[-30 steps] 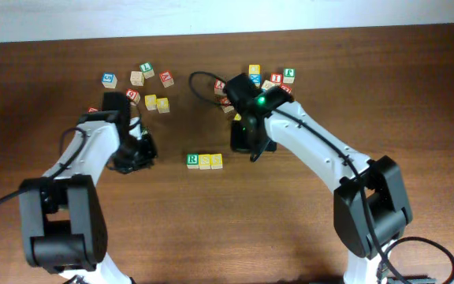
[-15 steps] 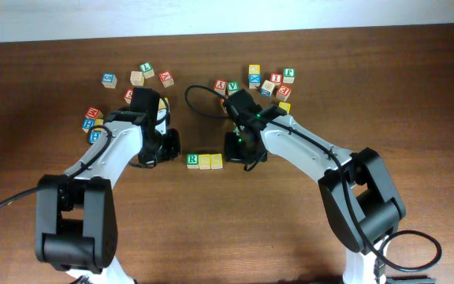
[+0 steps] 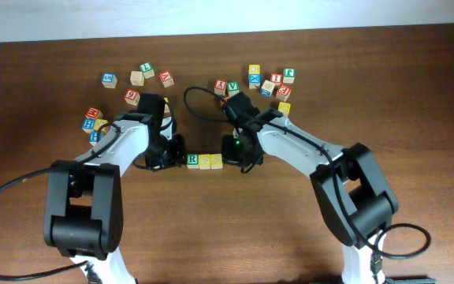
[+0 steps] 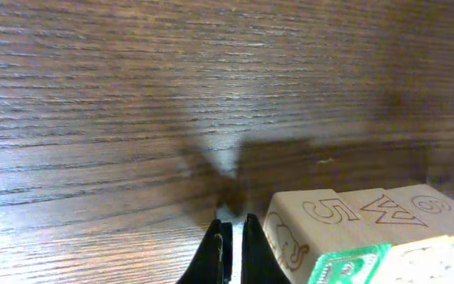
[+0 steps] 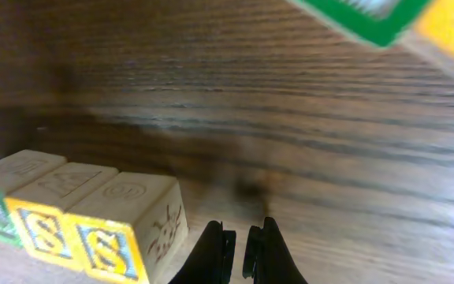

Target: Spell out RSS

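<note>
Three wooden cubes stand in a row mid-table: a green R cube point(image 3: 193, 160), then two yellow S cubes point(image 3: 205, 162) point(image 3: 216, 161), touching side by side. My left gripper point(image 3: 177, 149) is shut and empty, right beside the row's left end. In the left wrist view its tips point(image 4: 232, 230) sit close to the R cube point(image 4: 345, 267). My right gripper point(image 3: 236, 151) is shut and empty, just off the row's right end. In the right wrist view it point(image 5: 240, 237) hovers next to the end S cube point(image 5: 105, 241).
Loose alphabet cubes lie at the back left point(image 3: 136, 77), at the far left point(image 3: 91, 120) and at the back right point(image 3: 268, 84). A black cable point(image 3: 195, 99) loops behind the right wrist. Two of the back cubes point(image 5: 369, 17) show at the top of the right wrist view.
Both arms have closed in on the row from either side. The left gripper moved right to the R cube, the right gripper moved left and forward to the end S cube. The cubes stayed put.
</note>
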You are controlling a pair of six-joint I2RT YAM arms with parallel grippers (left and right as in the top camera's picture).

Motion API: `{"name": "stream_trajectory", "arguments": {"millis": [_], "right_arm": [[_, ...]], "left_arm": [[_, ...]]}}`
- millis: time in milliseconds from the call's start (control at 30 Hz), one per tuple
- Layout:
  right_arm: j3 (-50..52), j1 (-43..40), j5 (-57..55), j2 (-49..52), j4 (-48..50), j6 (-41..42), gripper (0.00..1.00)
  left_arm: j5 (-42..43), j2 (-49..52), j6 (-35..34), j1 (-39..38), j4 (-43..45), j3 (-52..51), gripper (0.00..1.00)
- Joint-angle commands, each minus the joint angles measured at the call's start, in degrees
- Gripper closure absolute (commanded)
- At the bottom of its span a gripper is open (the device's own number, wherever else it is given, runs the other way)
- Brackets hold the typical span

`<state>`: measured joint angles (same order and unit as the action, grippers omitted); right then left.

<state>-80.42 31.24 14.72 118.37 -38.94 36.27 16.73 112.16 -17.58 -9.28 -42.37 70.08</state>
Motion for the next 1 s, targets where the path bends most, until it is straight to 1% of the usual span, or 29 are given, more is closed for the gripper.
{"name": "stream_trajectory", "arguments": {"millis": [0,100,500,567,667,700,867,967], "right_arm": [[0.76,1.36,2.78,1.07,1.57,0.87,0.96],[0.76,2.03,3.3,1.07,2.38,1.97,0.96],[0.74,2.75,2.6,1.05,3.8,1.92,0.96],[0.72,2.75,1.81,1.03,3.58,1.95,0.96],[0.42,2.75,-1.14,0.94,0.85,1.88,0.96],[-0.17,2.75,-3.15,0.94,-1.42,1.9,0.96],[-3.82,2.8,-4.15,0.74,-9.05,1.44,0.96],[-4.2,3.43,0.0,0.72,-11.08,-0.24,0.96]], "left_arm": [[1.16,0.57,-0.37,-0.59,-0.09,0.76,1.0],[1.16,0.57,-0.37,-0.92,-0.13,0.76,1.0],[1.07,0.57,-0.31,-1.79,-0.35,0.76,1.0],[0.85,0.55,1.03,-1.79,-0.35,0.79,1.0],[-4.35,0.55,1.81,-1.33,-1.4,0.83,1.0],[-6.4,0.55,1.81,-0.66,-2.4,1.03,1.0],[-7.15,0.55,1.84,2.64,-4.11,1.27,1.0],[-7.17,0.55,1.81,4.57,-4.68,1.27,1.0]]}}
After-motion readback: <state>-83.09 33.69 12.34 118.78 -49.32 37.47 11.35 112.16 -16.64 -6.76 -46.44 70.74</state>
